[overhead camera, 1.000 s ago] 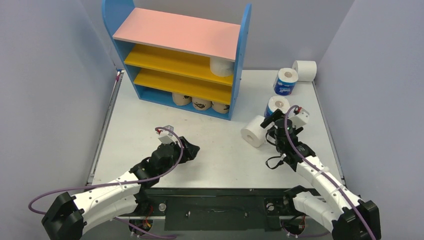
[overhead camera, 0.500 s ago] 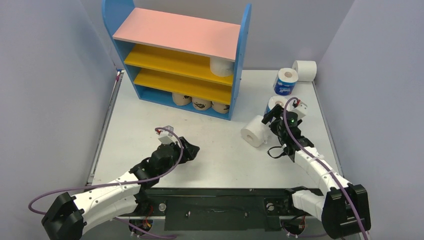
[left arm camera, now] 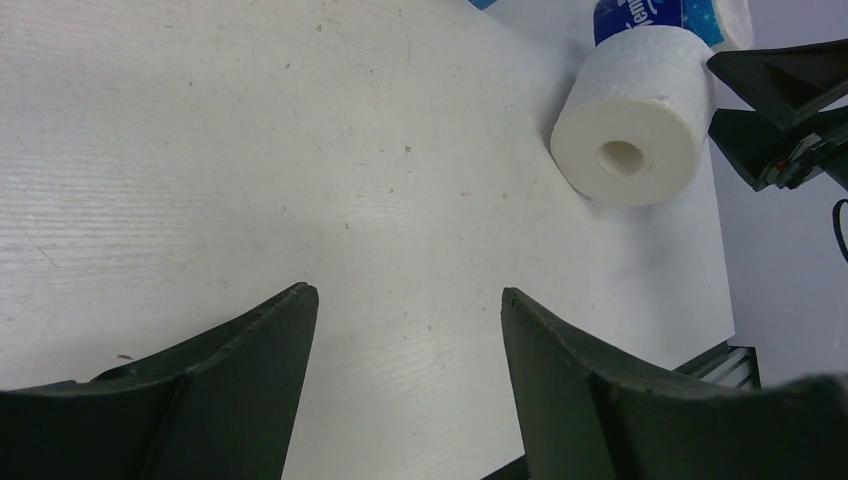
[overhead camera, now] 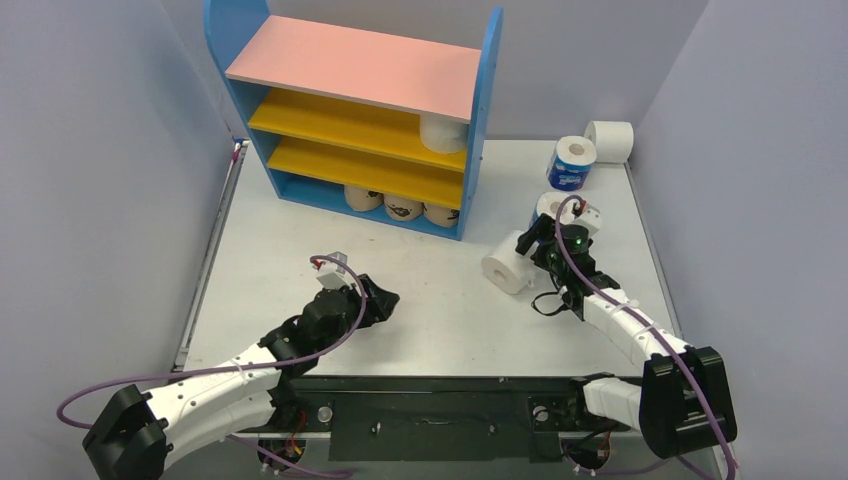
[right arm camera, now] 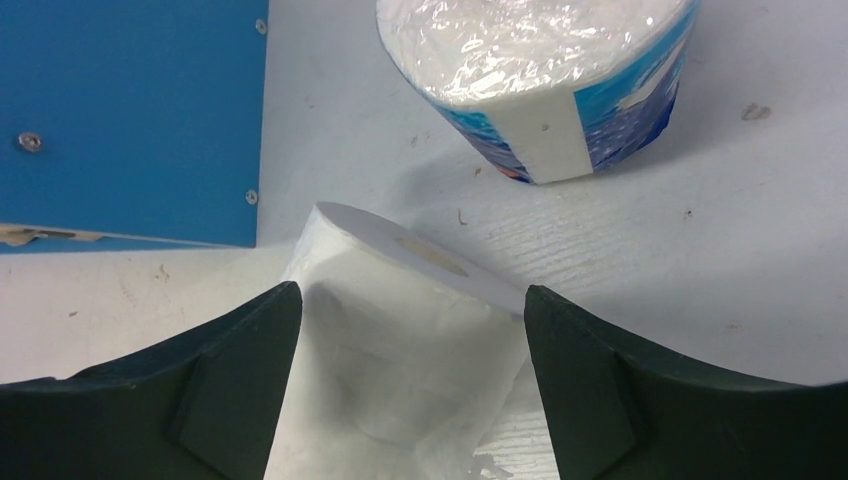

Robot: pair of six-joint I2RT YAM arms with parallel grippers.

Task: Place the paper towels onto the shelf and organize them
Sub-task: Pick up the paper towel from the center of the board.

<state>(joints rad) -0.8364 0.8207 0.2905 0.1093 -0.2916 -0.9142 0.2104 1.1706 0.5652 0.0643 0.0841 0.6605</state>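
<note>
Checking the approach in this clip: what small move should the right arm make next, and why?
Probably close the right gripper on the white roll. The open jaws straddle that roll, which lies on its side between the fingertips. The blue-wrapped roll stands apart beyond them, so closing should catch only the white one.

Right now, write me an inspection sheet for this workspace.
Surface: white table, faintly speckled.
Job's things: shelf holds one white roll on a yellow board and three printed rolls on its base. Loose on the table: lying white roll, two blue-wrapped rolls, far white roll.
Clutter: nothing seen.
Hands: left hand open, empty; right hand open, astride the lying white roll.
Cables: purple cable on each arm.
Surroundings: plain walls on three sides.
</note>
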